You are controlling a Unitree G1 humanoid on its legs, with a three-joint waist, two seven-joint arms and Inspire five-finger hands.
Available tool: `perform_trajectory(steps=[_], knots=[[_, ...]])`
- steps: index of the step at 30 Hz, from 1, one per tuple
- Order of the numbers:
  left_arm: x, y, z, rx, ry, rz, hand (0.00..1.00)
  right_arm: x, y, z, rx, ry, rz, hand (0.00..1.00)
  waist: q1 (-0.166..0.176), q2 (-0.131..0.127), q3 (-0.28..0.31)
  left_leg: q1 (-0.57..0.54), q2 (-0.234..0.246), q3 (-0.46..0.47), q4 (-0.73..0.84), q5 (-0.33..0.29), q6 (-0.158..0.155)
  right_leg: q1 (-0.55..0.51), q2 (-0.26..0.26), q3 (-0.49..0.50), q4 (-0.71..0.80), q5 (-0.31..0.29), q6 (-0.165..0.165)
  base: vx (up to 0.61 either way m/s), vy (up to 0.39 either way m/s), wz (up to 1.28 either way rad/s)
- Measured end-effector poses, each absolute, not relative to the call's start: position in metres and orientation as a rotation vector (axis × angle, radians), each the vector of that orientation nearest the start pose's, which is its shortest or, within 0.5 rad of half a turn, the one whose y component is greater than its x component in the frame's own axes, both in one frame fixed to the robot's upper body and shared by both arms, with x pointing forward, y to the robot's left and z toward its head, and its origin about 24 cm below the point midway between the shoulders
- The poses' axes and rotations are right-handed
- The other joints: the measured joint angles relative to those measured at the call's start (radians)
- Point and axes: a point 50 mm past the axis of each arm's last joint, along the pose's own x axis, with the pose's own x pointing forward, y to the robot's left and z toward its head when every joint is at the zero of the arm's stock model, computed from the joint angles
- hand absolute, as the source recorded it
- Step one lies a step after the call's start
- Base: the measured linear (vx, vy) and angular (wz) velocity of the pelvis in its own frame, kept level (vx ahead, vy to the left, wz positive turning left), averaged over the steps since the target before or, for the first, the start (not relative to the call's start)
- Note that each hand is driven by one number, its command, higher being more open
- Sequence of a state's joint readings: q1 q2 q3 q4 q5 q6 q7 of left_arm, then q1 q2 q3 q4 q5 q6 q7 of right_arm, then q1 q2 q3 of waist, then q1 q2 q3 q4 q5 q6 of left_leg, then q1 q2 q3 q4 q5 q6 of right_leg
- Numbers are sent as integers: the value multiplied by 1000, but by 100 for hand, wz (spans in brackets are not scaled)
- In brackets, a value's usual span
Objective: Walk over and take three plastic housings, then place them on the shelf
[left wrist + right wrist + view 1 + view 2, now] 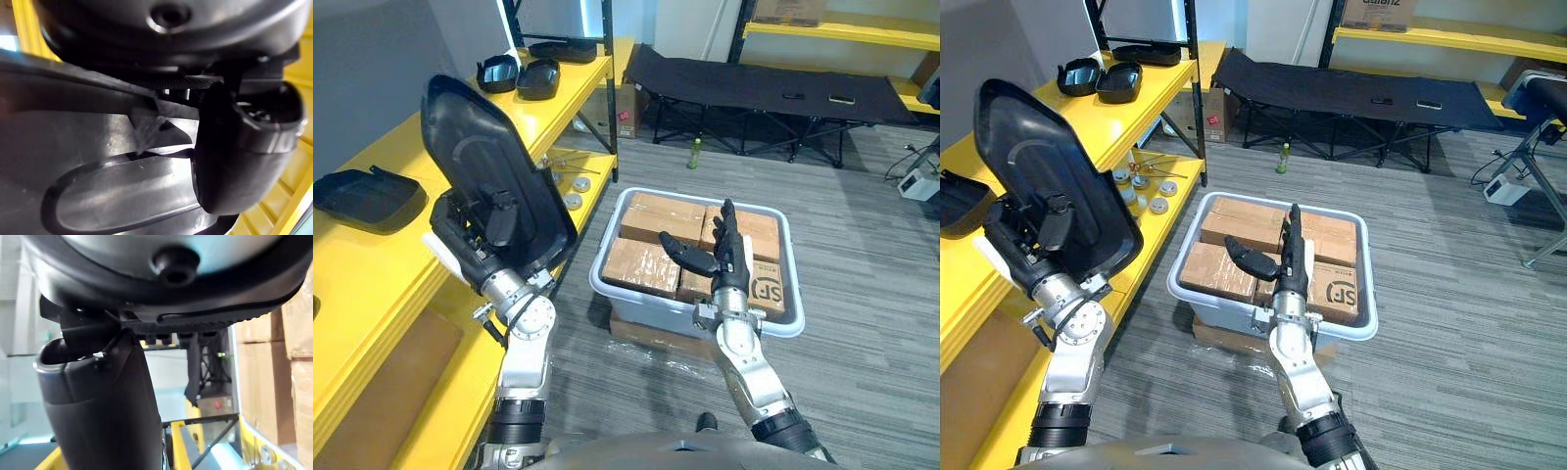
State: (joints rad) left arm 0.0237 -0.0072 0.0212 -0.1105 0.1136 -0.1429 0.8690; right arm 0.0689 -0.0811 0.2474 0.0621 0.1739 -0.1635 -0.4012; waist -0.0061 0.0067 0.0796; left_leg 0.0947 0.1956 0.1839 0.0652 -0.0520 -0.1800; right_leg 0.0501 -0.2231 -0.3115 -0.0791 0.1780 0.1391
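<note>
A large black plastic housing (494, 166) stands nearly upright over the edge of the yellow shelf (382, 264), with my left hand (475, 230) shut on its lower end. My thumb (239, 152) presses against the housing's glossy inner face (98, 147) in the left wrist view. Another black housing (367, 196) lies flat on the shelf at the left. More black housings (519, 73) sit further back on the same shelf. My right hand (720, 257) is held up open with straight fingers over a bin, holding nothing.
A grey bin (695, 318) of cardboard boxes (646, 264) stands on the floor in front of me. Small metal parts (576, 186) lie on the lower shelf level. A black folding cot (773, 93) and a green bottle (694, 154) stand beyond.
</note>
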Motion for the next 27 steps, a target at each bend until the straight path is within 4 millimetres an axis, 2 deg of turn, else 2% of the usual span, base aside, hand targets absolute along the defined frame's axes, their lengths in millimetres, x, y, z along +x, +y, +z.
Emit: perform_trajectory(steps=[4, 9, 12, 13, 14, 16, 20, 23, 27], knots=[[215, 195, 74, -94, -306, 901, 0, 223, -143, 11, 114, 51, -168, 100, -1, -5, 2, -1, 1, 2, 0, -2, -1, -3, 1, 1, 0, -2, 0, 0, 0, 0], [187, 208, 97, -170, -461, 886, 0, 219, -148, 10, 150, 44, -118, 100, 3, -11, 5, -12, 3, -14, 3, -3, -2, 2, 2, -16, 0, -7, -1, 0, 0, 10], [168, 216, 121, -247, -624, 847, 0, 221, -139, 18, 163, 2, -63, 100, 35, -13, 8, -31, 2, -76, 5, 1, 1, 33, 1, -77, 0, -17, 3, 7, 0, 49], [165, 218, 124, -249, -646, 844, 0, 221, -136, 20, 165, -6, -49, 100, 41, -13, 8, -34, 2, -89, 7, 2, 1, 40, 1, -90, 0, -19, 4, 3, 0, 62], [158, 223, 131, -249, -698, 837, 0, 224, -127, 23, 169, -21, -7, 100, 67, -14, 9, -43, 0, -117, 9, 3, 3, 54, 0, -118, 0, -25, 6, 0, 1, 51], [150, 229, 135, -224, -734, 842, 0, 228, -118, 28, 168, -42, 36, 100, 87, -14, 10, -56, -3, -149, 16, 4, 5, 67, -2, -149, 0, -30, 9, -5, 5, 54], [132, 241, 131, -217, -713, 860, 0, 242, -101, 38, 83, -92, 83, 100, 143, -18, 14, -78, -16, -219, 16, 13, 7, 96, -7, -219, 0, -45, 15, -13, 14, 52], [122, 248, 122, -240, -666, 893, 0, 248, -102, 42, 79, -106, 63, 100, 169, -21, 13, -83, -18, -237, 15, 16, 5, 105, -6, -237, 0, -52, 16, 1, 21, 21], [112, 252, 117, -209, -632, 920, 0, 248, -105, 42, 78, -104, 54, 100, 170, -21, 13, -84, -18, -237, 27, 10, 1, 107, -6, -236, 0, -54, 16, 11, 21, -2]])
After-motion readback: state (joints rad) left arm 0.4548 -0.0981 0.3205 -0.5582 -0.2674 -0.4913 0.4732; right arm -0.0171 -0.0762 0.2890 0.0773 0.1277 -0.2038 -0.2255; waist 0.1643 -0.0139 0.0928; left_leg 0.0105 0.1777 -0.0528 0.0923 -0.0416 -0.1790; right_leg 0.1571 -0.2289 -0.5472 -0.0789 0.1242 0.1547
